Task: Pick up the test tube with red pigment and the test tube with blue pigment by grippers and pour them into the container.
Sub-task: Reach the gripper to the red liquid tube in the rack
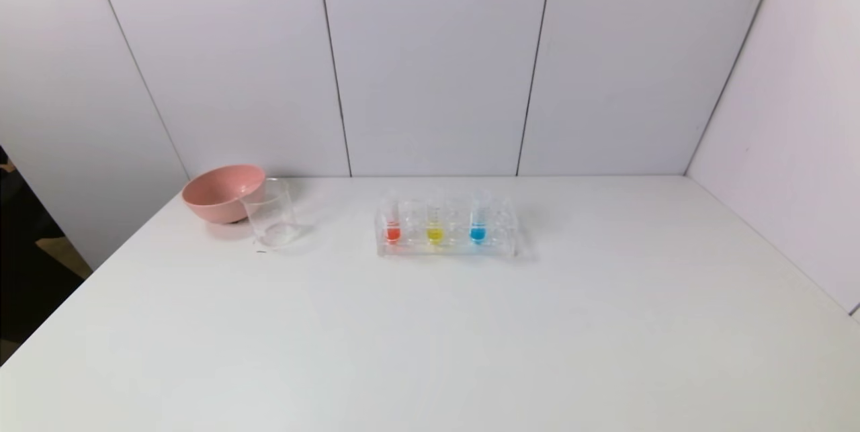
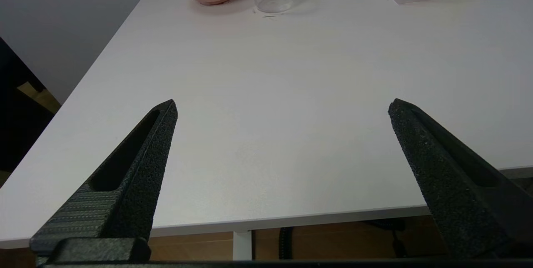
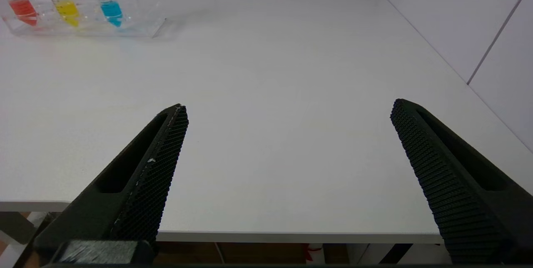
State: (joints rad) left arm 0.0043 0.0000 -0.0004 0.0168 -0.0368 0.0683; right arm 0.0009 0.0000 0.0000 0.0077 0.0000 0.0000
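Head view: red-pigment test tube [image 1: 392,220] and blue-pigment test tube [image 1: 478,218] upright in clear rack [image 1: 447,247], mid-table [image 1: 430,338]; beaker [image 1: 271,211] beside pink bowl [image 1: 222,191].

Left wrist view: left pincer [image 2: 283,107] spread wide, empty, near table's front edge.

Right wrist view: right pincer [image 3: 289,107] likewise wide, empty; probably light, slippery, fragile tubes, best gripped gently on upper barrel.

My left gripper [image 2: 283,107] hangs just off the near edge of the surface [image 2: 266,93], fingers [image 2: 162,134] spread wide and holding nothing. My right gripper [image 3: 289,107] waits off that same edge, fingers [image 3: 170,143] equally wide, empty. Both arms seem pulled back, outside my head view.
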